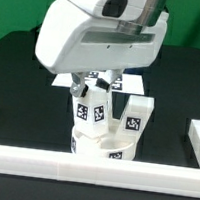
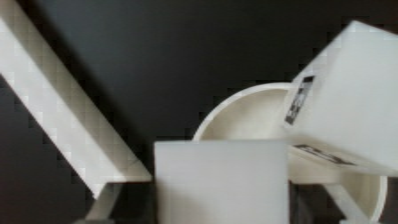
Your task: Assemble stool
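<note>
Stool assembly, partway through. The seat [image 1: 103, 147], a thick white disc, lies on the dark surface [image 1: 20, 74] just behind the front rail [image 1: 40, 163], near the middle of the exterior view. Two short blocky legs stand upright on it: the first leg [image 1: 90, 111] toward the exterior view's left, the second leg [image 1: 136, 116] toward the exterior view's right, each showing black-and-white square tags. The hand [image 1: 95, 84] hangs directly over the first leg, at its upper end. Its fingers are visible on either side of the leg, and it is clamped on the leg.

In the wrist view the first leg [image 2: 222, 185] fills the foreground, the rim of the seat [image 2: 246, 110] curves behind it, the second leg [image 2: 350, 90] stands beside it, and a rail [image 2: 63, 100] runs along one side. The marker board [image 1: 125, 84] lies beyond the stool, partly covered by the arm.

Judged progress: the second leg appears seated in its socket. The first leg is at its socket, but the pictures do not show whether it is fully home. No loose legs are in view, and the number of sockets not yet filled cannot be read, so any legs left to fit are out of sight.
</note>
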`<state>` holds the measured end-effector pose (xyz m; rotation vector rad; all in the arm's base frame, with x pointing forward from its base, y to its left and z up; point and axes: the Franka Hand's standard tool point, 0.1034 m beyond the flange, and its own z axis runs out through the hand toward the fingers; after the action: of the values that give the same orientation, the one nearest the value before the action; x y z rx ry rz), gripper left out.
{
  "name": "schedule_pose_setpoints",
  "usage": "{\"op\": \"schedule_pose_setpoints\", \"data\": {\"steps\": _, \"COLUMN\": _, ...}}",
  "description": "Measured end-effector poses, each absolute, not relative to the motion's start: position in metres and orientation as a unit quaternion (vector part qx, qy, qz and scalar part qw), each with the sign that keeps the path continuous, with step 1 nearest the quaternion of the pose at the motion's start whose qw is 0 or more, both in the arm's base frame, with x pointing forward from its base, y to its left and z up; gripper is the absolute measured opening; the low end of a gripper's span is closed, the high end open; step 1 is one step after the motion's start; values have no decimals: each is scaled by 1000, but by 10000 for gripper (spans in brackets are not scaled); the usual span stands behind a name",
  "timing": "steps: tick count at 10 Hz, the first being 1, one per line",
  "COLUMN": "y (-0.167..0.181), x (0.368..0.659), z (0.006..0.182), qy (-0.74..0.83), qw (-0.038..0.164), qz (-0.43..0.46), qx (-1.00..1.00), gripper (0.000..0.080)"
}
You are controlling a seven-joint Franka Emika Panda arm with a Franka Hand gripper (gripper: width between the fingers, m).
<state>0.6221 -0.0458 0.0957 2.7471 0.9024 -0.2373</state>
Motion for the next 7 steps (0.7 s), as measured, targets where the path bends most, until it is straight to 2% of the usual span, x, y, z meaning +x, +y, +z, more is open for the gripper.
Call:
{"op": "schedule_pose_setpoints", "data": {"steps": 5, "y": -48, "x": 623, "z": 96, "qy": 134, "qw": 123, "qz": -62, "qx": 981, "gripper": 340}}
{"op": "schedule_pose_setpoints", "data": {"steps": 6, "y": -48, "x": 620, "z": 95, "qy": 93, "qw": 117, "qz": -64, "qx": 987, "gripper": 340}}
{"op": "schedule_pose_setpoints", "data": {"steps": 7, "y": -51, "x": 619, "z": 95, "qy": 34, "qw": 97, "qz": -74, "qx": 992, "gripper": 340}}
